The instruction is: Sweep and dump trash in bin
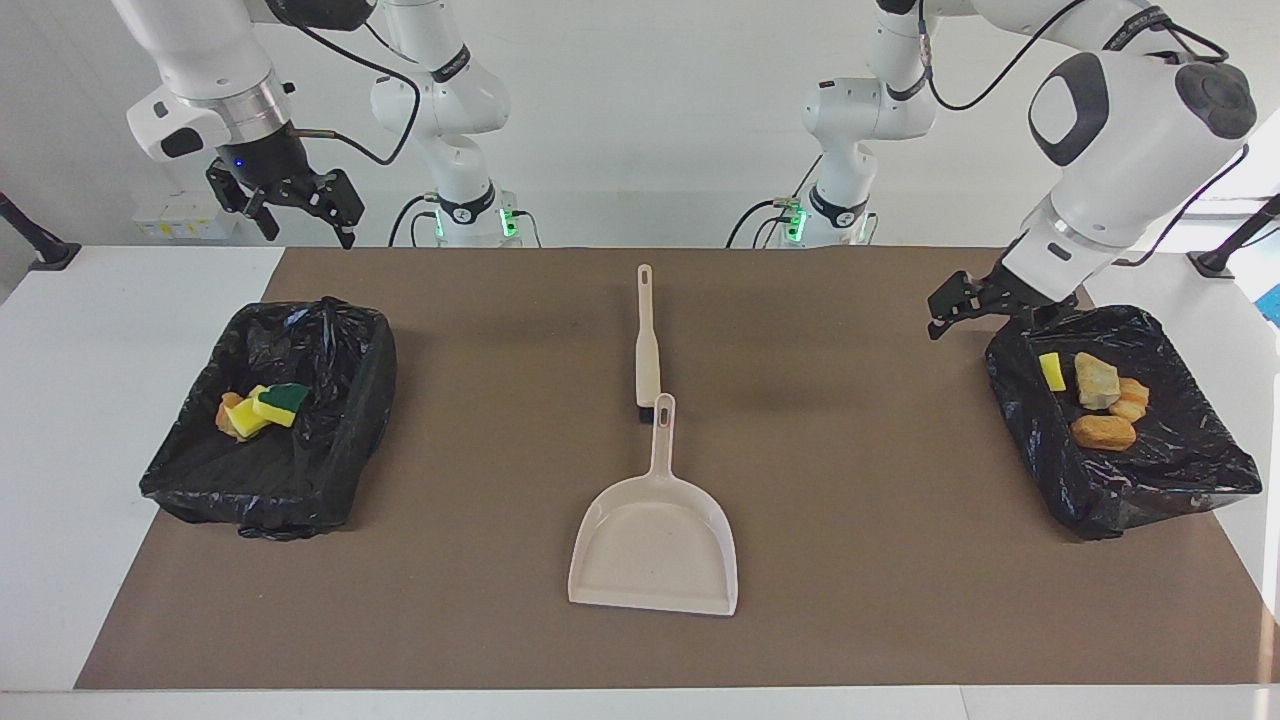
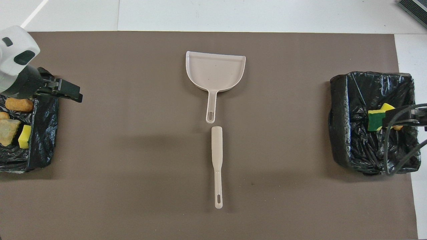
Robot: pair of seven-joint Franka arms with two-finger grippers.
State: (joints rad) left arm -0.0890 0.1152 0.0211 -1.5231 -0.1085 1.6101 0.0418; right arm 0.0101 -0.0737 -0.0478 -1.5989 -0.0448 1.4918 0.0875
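Already the trash (image 1: 1100, 400) lies in both black-lined bins (image 1: 1180, 470): light, soft sponge and crumbly lumps, best pinched gently across their sides. Left end effector (image 1: 965, 305) and right end effector (image 1: 290, 205) hang spread, empty.

- The counter (image 1: 120, 320) is white, with a big brown mat (image 1: 850, 560) laid over most of it.
- A beige dustpan (image 1: 655, 545) is parked mid-mat, with a matching brush (image 1: 647, 340) lined up just beside its handle, nearer the robots.
- A black-bagged bin (image 1: 300, 480) is set at the right arm's end, and another bin (image 1: 1150, 490) at the left arm's end.
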